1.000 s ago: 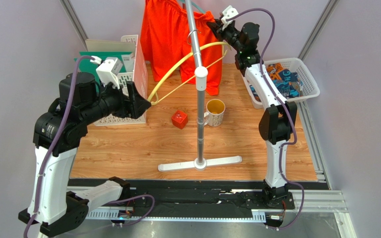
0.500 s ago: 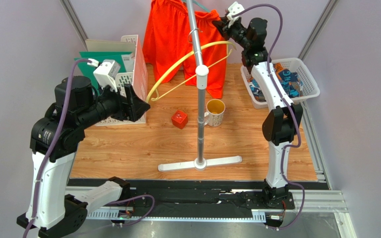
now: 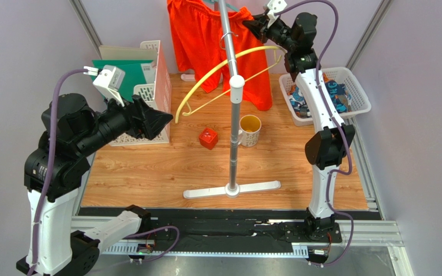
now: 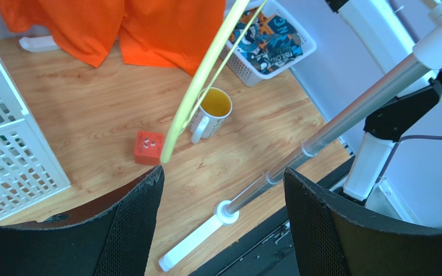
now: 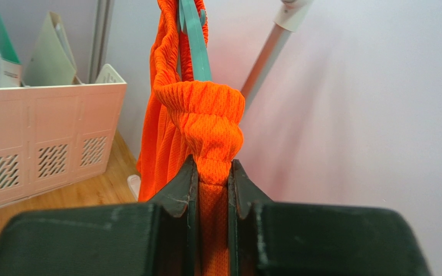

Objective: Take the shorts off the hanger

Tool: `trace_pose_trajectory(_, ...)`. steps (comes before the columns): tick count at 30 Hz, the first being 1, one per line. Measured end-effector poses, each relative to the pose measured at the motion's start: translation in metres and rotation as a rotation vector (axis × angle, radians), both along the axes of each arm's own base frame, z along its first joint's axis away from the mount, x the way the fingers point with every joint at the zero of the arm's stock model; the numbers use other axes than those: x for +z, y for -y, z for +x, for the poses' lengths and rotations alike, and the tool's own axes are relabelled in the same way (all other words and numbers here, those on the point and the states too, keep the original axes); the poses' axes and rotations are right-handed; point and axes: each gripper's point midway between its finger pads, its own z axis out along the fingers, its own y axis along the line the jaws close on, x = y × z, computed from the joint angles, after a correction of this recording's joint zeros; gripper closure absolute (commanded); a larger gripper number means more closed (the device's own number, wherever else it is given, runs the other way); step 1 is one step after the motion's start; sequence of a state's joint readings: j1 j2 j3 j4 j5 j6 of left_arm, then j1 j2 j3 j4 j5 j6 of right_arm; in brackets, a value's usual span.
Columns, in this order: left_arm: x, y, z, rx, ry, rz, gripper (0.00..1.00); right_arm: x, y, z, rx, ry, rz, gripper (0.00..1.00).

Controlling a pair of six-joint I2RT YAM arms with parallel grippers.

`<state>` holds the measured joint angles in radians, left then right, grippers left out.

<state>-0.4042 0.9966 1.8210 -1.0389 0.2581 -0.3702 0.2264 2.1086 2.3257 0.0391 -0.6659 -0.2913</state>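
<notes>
Plain orange shorts [image 3: 206, 40] hang from a teal hanger [image 5: 193, 40] at the top of the rack pole [image 3: 233, 115]. My right gripper [image 3: 253, 24] is shut on their bunched waistband [image 5: 209, 115], high beside the pole. An empty yellow hanger [image 3: 217, 72] hangs tilted on the pole. Its lower end [image 4: 168, 149] sits just off the tip of my open left gripper [image 3: 168, 119], which holds nothing. The printed shorts [image 3: 327, 92] lie in the white basket [image 3: 360, 86] at the right.
A red cube [image 3: 208, 138] and a yellow-lined mug [image 3: 250, 130] stand near the pole. The rack's white foot [image 3: 232, 190] lies across the front. A white crate [image 3: 148, 92] with green folders stands at the left.
My right gripper has risen with the orange waistband. The left arm has risen, and the yellow hanger has swung up.
</notes>
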Motion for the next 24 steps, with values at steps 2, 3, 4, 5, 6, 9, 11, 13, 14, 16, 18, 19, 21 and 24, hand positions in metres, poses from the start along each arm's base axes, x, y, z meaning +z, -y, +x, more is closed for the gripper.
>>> trace_pose_trajectory(2, 0.007, 0.001, -0.001, -0.003, 0.016, -0.02, 0.2, -0.002, -0.006, -0.004, 0.023, -0.006, -0.007, 1.0)
trace_pose_trajectory(3, 0.011, 0.001, -0.001, -0.004, 0.024, -0.029, 0.2, -0.003, -0.009, -0.006, 0.034, -0.01, -0.01, 1.0)
trace_pose_trajectory(4, 0.014, 0.002, -0.001, -0.005, 0.03, -0.036, 0.2, -0.003, -0.011, -0.008, 0.043, -0.014, -0.013, 1.0)
trace_pose_trajectory(5, 0.019, 0.003, -0.001, -0.008, 0.037, -0.046, 0.2, -0.003, -0.013, -0.012, 0.054, -0.017, -0.016, 1.0)
trace_pose_trajectory(6, 0.023, 0.004, 0.0, -0.008, 0.044, -0.054, 0.2, -0.002, -0.014, -0.015, 0.06, -0.022, -0.018, 1.0)
trace_pose_trajectory(9, 0.036, 0.005, 0.004, 0.0, 0.064, -0.076, 0.21, 0.003, -0.012, -0.024, 0.066, -0.024, -0.02, 1.0)
trace_pose_trajectory(11, 0.049, 0.006, 0.011, 0.013, 0.09, -0.099, 0.22, 0.01, -0.01, -0.032, 0.065, -0.02, -0.02, 1.0)
trace_pose_trajectory(13, 0.058, 0.009, 0.018, 0.019, 0.105, -0.118, 0.24, 0.014, -0.007, -0.038, 0.062, -0.016, -0.02, 1.0)
trace_pose_trajectory(14, 0.064, 0.01, 0.022, 0.021, 0.114, -0.131, 0.24, 0.015, -0.004, -0.041, 0.058, -0.018, -0.02, 1.0)
trace_pose_trajectory(16, 0.077, 0.014, 0.035, 0.031, 0.129, -0.166, 0.25, 0.01, -0.001, -0.047, 0.057, -0.038, -0.025, 1.0)
trace_pose_trajectory(18, 0.089, 0.018, 0.051, 0.041, 0.138, -0.205, 0.25, 0.006, 0.001, -0.051, 0.06, -0.051, -0.029, 1.0)
trace_pose_trajectory(19, 0.094, 0.019, 0.059, 0.047, 0.143, -0.225, 0.25, 0.003, 0.002, -0.051, 0.065, -0.06, -0.03, 1.0)
trace_pose_trajectory(21, 0.101, 0.019, 0.08, 0.064, 0.147, -0.263, 0.25, -0.003, 0.002, -0.051, 0.074, -0.077, -0.031, 1.0)
trace_pose_trajectory(24, 0.103, 0.019, 0.111, 0.092, 0.13, -0.32, 0.25, -0.011, 0.002, -0.05, 0.089, -0.103, -0.031, 1.0)
